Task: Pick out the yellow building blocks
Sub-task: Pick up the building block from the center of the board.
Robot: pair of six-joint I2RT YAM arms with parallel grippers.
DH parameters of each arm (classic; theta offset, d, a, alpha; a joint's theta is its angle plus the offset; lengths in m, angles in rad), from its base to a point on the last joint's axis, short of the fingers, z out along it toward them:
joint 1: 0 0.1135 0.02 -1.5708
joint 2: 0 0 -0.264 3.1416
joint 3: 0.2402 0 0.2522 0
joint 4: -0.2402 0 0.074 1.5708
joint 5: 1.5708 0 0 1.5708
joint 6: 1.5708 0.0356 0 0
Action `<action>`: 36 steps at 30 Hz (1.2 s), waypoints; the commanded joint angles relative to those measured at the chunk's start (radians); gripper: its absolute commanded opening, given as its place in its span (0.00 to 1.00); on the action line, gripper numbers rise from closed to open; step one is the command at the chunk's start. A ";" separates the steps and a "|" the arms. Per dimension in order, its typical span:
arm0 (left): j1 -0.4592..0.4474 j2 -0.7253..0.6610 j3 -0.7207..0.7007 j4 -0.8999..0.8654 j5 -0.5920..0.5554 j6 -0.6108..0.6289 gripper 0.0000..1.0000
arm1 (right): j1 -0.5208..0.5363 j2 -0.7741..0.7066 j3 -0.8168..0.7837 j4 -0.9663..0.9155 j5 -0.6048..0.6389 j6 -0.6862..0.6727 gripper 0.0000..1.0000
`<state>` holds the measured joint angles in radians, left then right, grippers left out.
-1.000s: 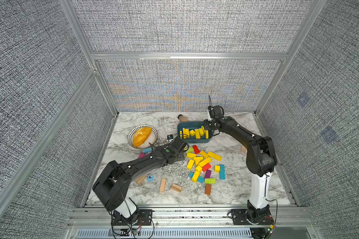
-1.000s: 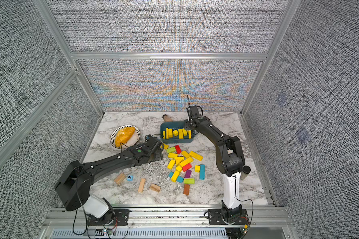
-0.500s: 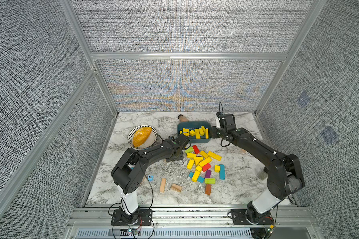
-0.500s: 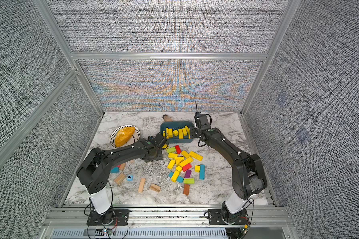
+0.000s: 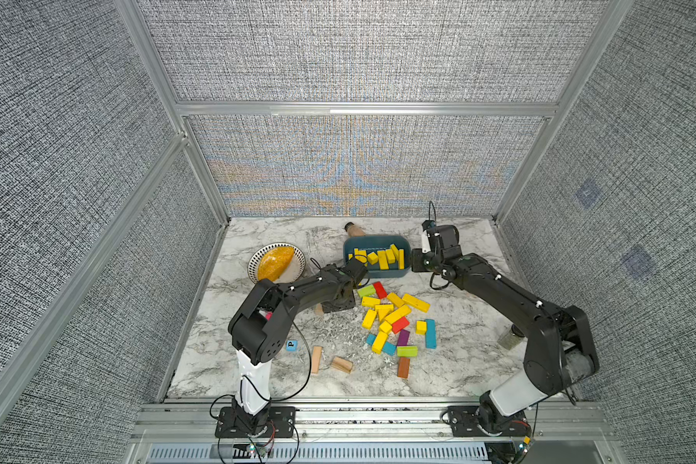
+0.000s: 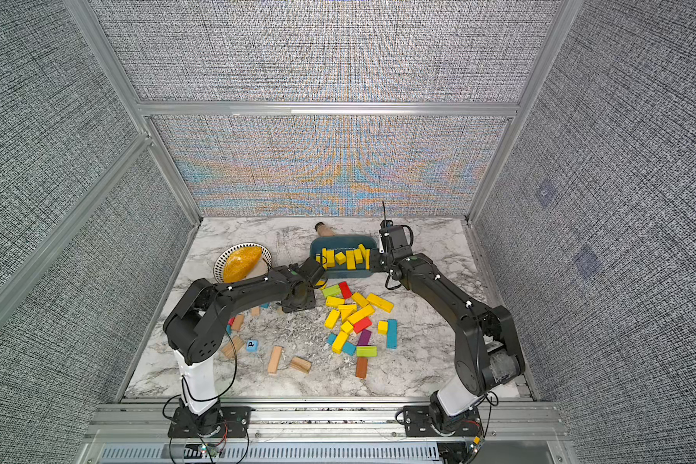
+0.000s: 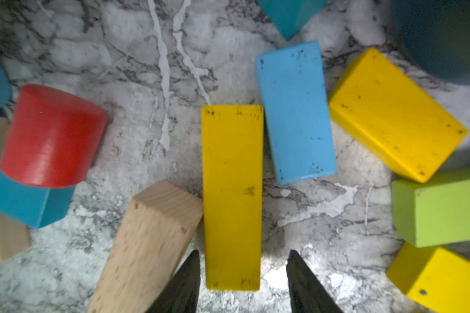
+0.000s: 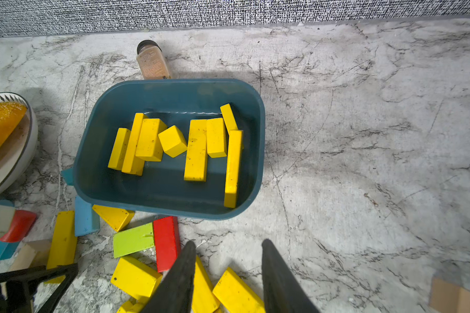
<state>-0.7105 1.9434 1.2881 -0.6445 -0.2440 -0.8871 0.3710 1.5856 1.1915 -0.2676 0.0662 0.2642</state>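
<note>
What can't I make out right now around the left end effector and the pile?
- Left end effector: in both top views its own wrist hides it and the yellow bar it straddles.
- Blocks under the left arm: mostly covered in both top views.
- Wood block: cut off by the right wrist view's corner.
- Small object beside the right arm: partly hidden, too small to identify.

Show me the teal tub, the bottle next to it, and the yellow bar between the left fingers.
teal tub [image 8: 174, 96], right wrist view, bare inner wall.
bottle [image 8: 152, 63], right wrist view, middle of its body.
yellow bar [image 7: 231, 189], left wrist view, middle of its top face.
</note>
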 commanded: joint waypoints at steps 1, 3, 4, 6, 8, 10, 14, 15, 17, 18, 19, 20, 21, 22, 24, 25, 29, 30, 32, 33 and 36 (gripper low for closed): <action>0.006 0.011 0.008 -0.021 -0.021 0.019 0.49 | -0.001 -0.006 -0.003 0.018 -0.005 0.008 0.42; 0.009 0.015 0.008 -0.018 -0.021 0.024 0.46 | -0.001 -0.010 -0.007 0.016 -0.005 0.010 0.42; 0.010 0.018 0.008 -0.015 -0.022 0.027 0.43 | 0.000 -0.010 -0.009 0.017 -0.006 0.010 0.42; 0.012 0.020 0.010 -0.016 -0.017 0.032 0.39 | 0.000 -0.010 -0.012 0.021 -0.006 0.013 0.42; 0.014 0.019 0.005 -0.012 -0.012 0.037 0.34 | 0.000 -0.010 -0.015 0.025 -0.008 0.016 0.42; 0.016 0.017 -0.005 0.000 -0.006 0.037 0.31 | 0.000 -0.008 -0.010 0.022 -0.012 0.018 0.42; 0.018 0.016 -0.015 0.011 0.005 0.043 0.23 | 0.000 -0.016 -0.015 0.017 -0.011 0.024 0.42; 0.018 0.012 -0.018 0.013 0.006 0.046 0.21 | 0.000 -0.022 -0.019 0.019 -0.011 0.026 0.42; 0.017 -0.011 -0.029 0.016 0.005 0.051 0.16 | -0.001 -0.029 -0.027 0.021 -0.013 0.030 0.42; 0.017 -0.028 -0.037 0.018 0.002 0.052 0.13 | 0.000 -0.032 -0.029 0.022 -0.013 0.032 0.42; 0.017 -0.053 -0.051 0.024 -0.001 0.053 0.12 | 0.000 -0.034 -0.030 0.023 -0.017 0.034 0.42; 0.018 -0.081 -0.068 0.037 -0.005 0.053 0.11 | 0.000 -0.038 -0.033 0.024 -0.021 0.036 0.42; 0.017 -0.106 -0.082 0.047 -0.005 0.055 0.10 | -0.001 -0.041 -0.036 0.027 -0.024 0.039 0.42; 0.017 -0.136 -0.100 0.059 -0.004 0.060 0.08 | -0.001 -0.044 -0.039 0.029 -0.026 0.042 0.42; 0.016 -0.190 -0.132 0.096 0.009 0.074 0.06 | 0.000 -0.052 -0.048 0.037 -0.037 0.048 0.42; 0.016 -0.217 -0.152 0.121 0.023 0.089 0.05 | 0.000 -0.055 -0.052 0.044 -0.047 0.051 0.42; 0.014 -0.317 -0.243 0.250 0.095 0.138 0.00 | 0.010 -0.057 -0.047 0.056 -0.107 0.061 0.42; 0.014 -0.340 -0.267 0.285 0.111 0.147 0.00 | 0.016 -0.055 -0.044 0.058 -0.120 0.062 0.42; 0.013 -0.402 -0.333 0.373 0.145 0.164 0.00 | 0.033 -0.054 -0.032 0.064 -0.152 0.072 0.42; 0.013 -0.429 -0.360 0.417 0.161 0.171 0.00 | 0.041 -0.054 -0.030 0.072 -0.170 0.077 0.42; 0.011 -0.513 -0.438 0.520 0.184 0.197 0.00 | 0.074 -0.043 -0.028 0.118 -0.272 0.102 0.42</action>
<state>-0.6987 1.4780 0.8894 -0.2878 -0.1116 -0.7361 0.4263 1.5349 1.1538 -0.2043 -0.0952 0.3347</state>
